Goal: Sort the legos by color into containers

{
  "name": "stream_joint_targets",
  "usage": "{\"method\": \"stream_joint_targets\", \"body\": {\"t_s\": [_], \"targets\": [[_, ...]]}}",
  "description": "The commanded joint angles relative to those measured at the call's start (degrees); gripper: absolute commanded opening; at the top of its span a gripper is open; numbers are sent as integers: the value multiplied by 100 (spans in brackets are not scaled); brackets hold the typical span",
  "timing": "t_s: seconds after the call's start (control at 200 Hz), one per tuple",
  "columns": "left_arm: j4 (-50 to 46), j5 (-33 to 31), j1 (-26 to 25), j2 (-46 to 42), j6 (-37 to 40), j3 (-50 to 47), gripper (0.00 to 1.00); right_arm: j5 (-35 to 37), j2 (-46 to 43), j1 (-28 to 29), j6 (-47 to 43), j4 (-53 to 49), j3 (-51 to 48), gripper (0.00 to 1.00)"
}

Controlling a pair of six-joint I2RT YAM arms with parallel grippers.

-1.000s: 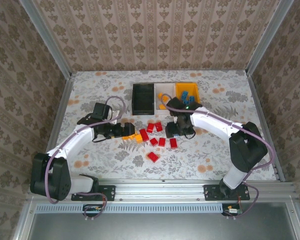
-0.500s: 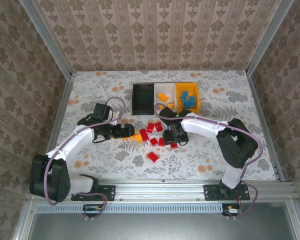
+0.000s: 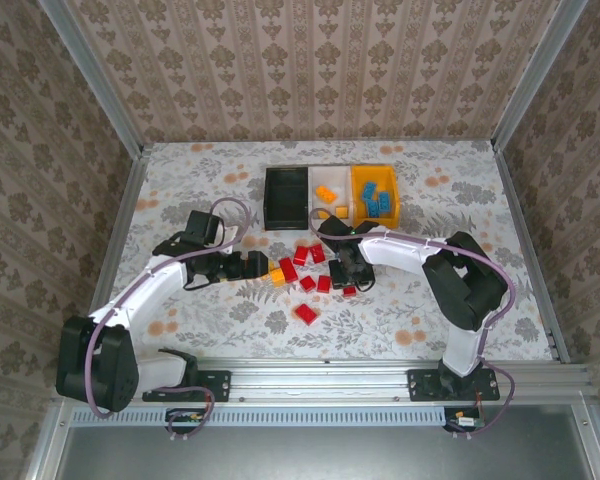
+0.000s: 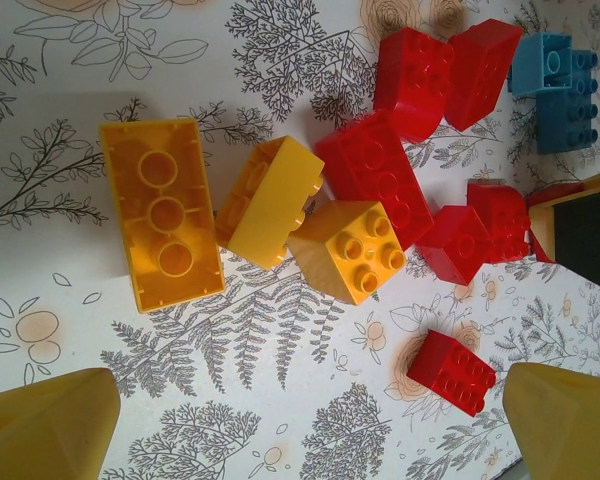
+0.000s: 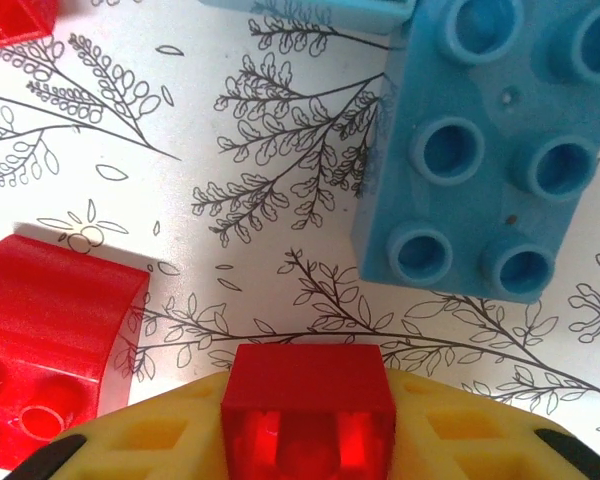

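"Which step?"
"The right claw pinches a red brick low on the bench; the left claw hangs spread."
"Next?"
"Probably lift, then carry to the black bin."

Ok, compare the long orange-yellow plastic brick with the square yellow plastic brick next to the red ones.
The long orange-yellow plastic brick lies underside up, hollow tubes showing; the square yellow plastic brick shows four studs. The long brick is longer and deeper orange than the square brick. Both lie loose on the table.
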Motion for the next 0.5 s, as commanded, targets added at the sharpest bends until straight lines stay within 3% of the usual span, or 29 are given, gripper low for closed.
{"method": "stream_joint_targets", "body": {"t_s": [0.0,0.255,0.495], "targets": [[-92,-23,-22,-98,-21,-44,100,-28,-193,4,92,-189,97,37],[82,129,-2,-93,-121,-78,100,-339,-840,-19,-56,-524,938,37],[156,249,130,-418,-315,-165,100,-1216,226,-266,-480,-893,3250,36]]}}
